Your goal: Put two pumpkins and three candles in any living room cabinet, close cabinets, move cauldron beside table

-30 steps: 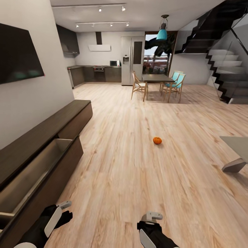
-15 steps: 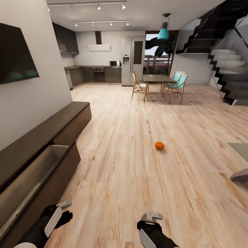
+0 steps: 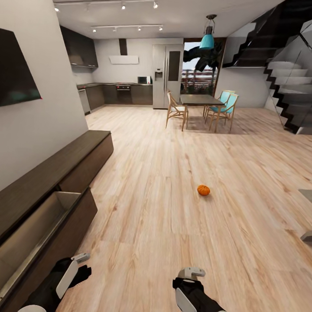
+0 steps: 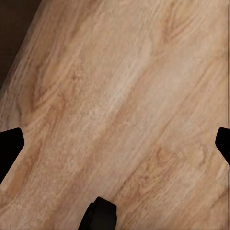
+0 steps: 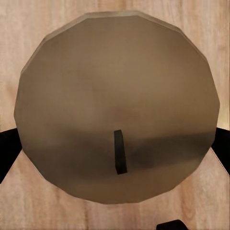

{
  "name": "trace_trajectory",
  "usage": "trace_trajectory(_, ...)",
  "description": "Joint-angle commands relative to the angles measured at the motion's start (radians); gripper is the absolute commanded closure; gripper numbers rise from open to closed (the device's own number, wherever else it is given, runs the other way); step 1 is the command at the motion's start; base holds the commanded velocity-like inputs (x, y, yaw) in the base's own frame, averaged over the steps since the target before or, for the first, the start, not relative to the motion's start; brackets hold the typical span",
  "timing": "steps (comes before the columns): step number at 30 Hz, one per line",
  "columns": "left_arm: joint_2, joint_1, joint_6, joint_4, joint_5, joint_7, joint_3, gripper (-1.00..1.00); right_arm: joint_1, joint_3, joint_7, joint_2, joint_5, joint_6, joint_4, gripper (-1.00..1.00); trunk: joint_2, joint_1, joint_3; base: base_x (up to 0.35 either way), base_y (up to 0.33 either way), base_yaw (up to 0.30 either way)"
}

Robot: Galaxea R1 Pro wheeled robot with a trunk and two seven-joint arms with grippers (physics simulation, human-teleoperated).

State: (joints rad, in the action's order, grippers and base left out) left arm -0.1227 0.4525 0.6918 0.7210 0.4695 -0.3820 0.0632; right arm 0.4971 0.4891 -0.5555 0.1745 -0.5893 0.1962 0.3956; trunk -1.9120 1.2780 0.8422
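The right hand [image 5: 115, 143] grips a candle [image 5: 117, 105] between its fingers; the left hand [image 4: 115, 143] is spread, holding nothing. A pumpkin [image 3: 203, 190] lies on the floor [image 3: 173, 225], well right of the cabinet [image 3: 47, 199], whose drawer stands out

No legible text, labels, brand marks, numbers or signs appear on any surface in the three views.
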Motion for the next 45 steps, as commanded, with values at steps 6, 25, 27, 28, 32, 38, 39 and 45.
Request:
trace_trajectory(6,0.001,0.0,0.0,0.0,-0.001,0.0,0.001,-1.0,0.0,-0.001,0.0,0.0,0.002,0.0,0.0,1.0,0.0,0.0,0.0,0.333,0.0,0.0)
trace_trajectory(25,0.005,0.0,0.0,0.0,-0.003,-0.001,0.0,-1.0,0.0,0.003,0.0,0.0,0.003,0.004,0.0,1.0,0.0,0.0,0.0,0.286,-0.164,0.196)
trace_trajectory(27,0.005,0.0,0.0,0.0,-0.003,0.0,0.0,-1.0,0.0,0.004,0.0,0.0,0.004,0.004,0.0,1.0,0.0,0.0,0.0,0.255,-0.246,0.289)
trace_trajectory(28,0.005,0.0,0.0,0.0,-0.003,0.0,0.0,-1.0,0.0,0.004,0.0,0.0,0.004,0.005,0.0,1.0,0.0,0.0,0.0,0.254,-0.225,0.289)
trace_trajectory(32,0.005,0.0,0.0,0.0,-0.003,0.0,0.0,-1.0,0.0,0.006,0.0,0.0,0.005,0.005,0.0,1.0,0.0,0.0,0.0,0.271,-0.105,0.29)
trace_trajectory(38,0.005,0.0,-0.001,0.0,-0.003,0.0,0.0,-1.0,0.0,0.006,-0.001,0.0,0.007,0.005,0.0,1.0,0.0,0.0,0.0,0.277,-0.132,0.29)
trace_trajectory(39,0.005,0.0,-0.001,0.0,-0.003,0.0,0.0,-1.0,0.0,0.006,-0.001,0.0,0.007,0.005,0.0,1.0,0.0,0.0,0.0,0.26,-0.221,0.29)
trace_trajectory(45,0.005,0.0,-0.002,0.0,-0.003,-0.001,0.001,-1.0,0.0,0.007,-0.001,0.0,0.01,0.005,0.0,1.0,0.0,0.0,0.0,0.255,-0.24,0.29)
